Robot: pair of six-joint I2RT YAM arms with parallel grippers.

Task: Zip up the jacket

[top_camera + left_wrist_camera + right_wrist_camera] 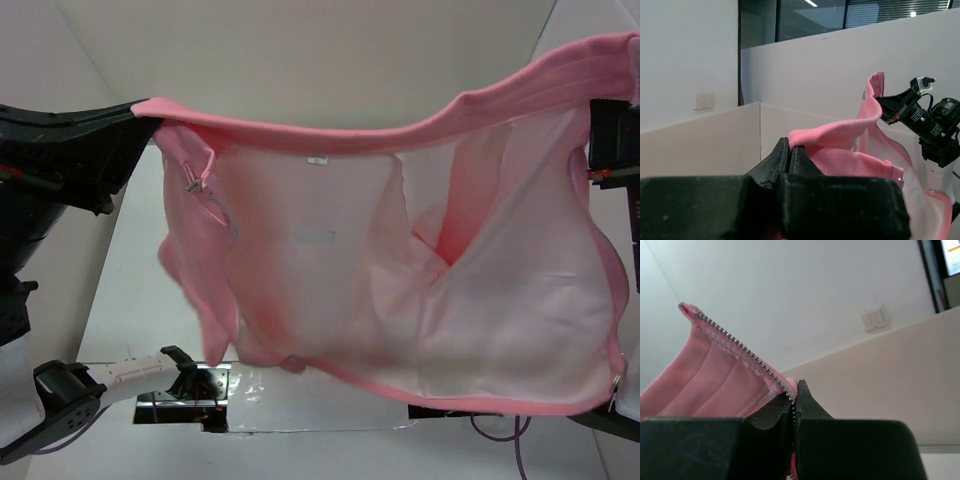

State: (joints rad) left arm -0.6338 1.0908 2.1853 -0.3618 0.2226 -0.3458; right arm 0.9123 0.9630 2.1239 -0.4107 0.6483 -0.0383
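Seen from above, the jacket (pixel 400 280) is held up over the tabletop (pixel 120 300), spread wide between the arms. Its pale lining faces the camera, and there is a small label (pixel 318 159) near the top edge. The left pincer (pixel 140 108) has the upper left corner and the right pincer (pixel 596 140) the upper right, with the pink edge sagging between them. A metal bit just below the left corner looks like the pull (pixel 195 180), though it is too small to be sure. Whether the lower hem touches anything cannot be told. In the left wrist view the jaws are pressed together on a fold of pink edge. The cloth runs from there across to the right pincer, which grips a raised corner. In the right wrist view the jaws are likewise clamped narrow, here on the zip tape itself. The teeth (pixel 740 347) run up and left from the grip to the free end of the edge. The zip is not joined and the two front edges are well apart, so the main risk lies in bringing them together. Slack cloth may fold over the teeth or bury the pull. The right grip is on a thin strip, so a tug along the edge could drag it out. The whole weight would then swing from the left corner.
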